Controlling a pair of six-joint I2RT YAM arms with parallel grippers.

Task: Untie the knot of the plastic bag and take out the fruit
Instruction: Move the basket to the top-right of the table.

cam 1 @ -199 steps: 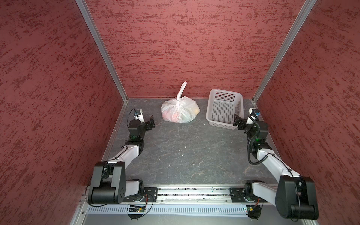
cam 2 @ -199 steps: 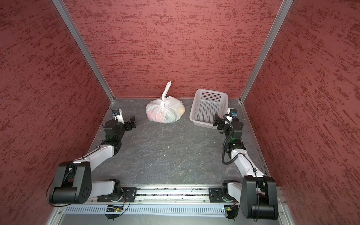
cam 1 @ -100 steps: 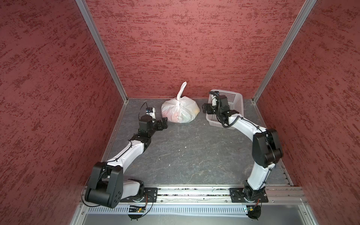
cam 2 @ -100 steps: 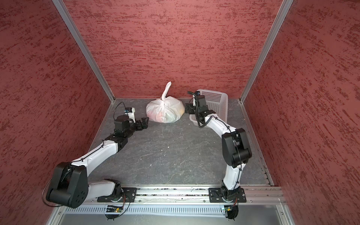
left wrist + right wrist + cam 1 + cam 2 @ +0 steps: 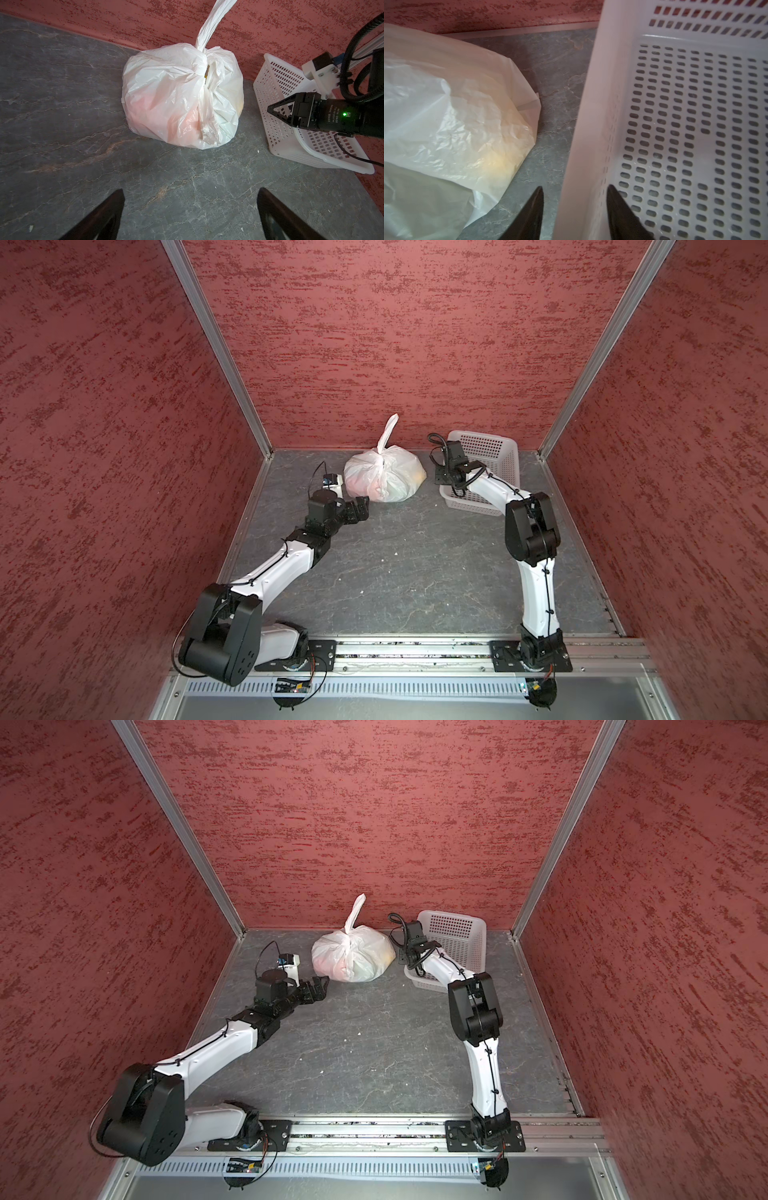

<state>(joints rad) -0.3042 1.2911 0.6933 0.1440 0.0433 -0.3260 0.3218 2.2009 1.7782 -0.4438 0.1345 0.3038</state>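
Left wrist view: knot (image 5: 201,49) upright atop plastic bag (image 5: 166,99); left pincer (image 5: 190,190) wide, empty; right pincer (image 5: 270,108) part-open astride basket (image 5: 269,85) wall.

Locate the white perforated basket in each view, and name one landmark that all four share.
Top view: basket in the far right corner.
Top view: basket in the same corner.
Left wrist: basket beside the plastic bag.
Right wrist: basket wall close up, plastic bag alongside.
Shared landmark: the plastic bag.

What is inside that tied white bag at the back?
Through the plastic bag only blurred colours show: a pink-red patch, a yellowish patch, and a yellow sliver below the knot. Shapes and number are hidden by the crinkled film.
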